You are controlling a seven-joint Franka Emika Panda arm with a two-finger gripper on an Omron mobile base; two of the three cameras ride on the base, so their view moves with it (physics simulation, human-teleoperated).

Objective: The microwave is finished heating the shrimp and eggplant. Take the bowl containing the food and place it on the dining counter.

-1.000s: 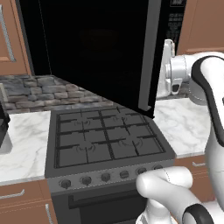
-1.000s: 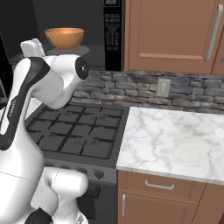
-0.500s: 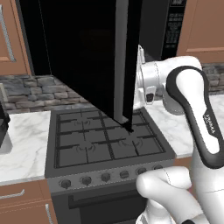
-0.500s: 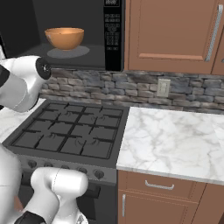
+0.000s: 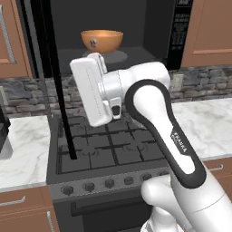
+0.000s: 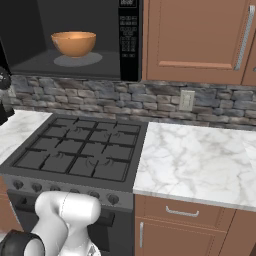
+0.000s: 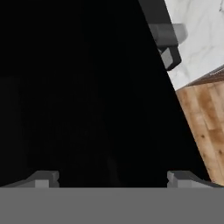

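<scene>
A kitchen wall of brown wooden cabinets (image 6: 200,35) and a grey stone backsplash (image 6: 165,97) runs behind a black gas stove (image 6: 75,152), with marble worktop (image 6: 195,162) on either side of it. Above the stove hangs the microwave (image 6: 131,40), its interior exposed; in the left base view its dark door (image 5: 54,81) stands swung out, seen nearly edge-on. The bowl (image 6: 74,43) sits on the round turntable inside, orange-brown and upright, with a small dark mark on its side in the left base view; what it holds cannot be made out from these angles. The white arm (image 5: 154,118) bends across in front of the stove, its hand close beside the door edge. In the hand view the gripper (image 7: 113,178) faces the black door surface with its jaws spread wide and nothing between them, both fingertips (image 7: 43,178) well apart.
</scene>
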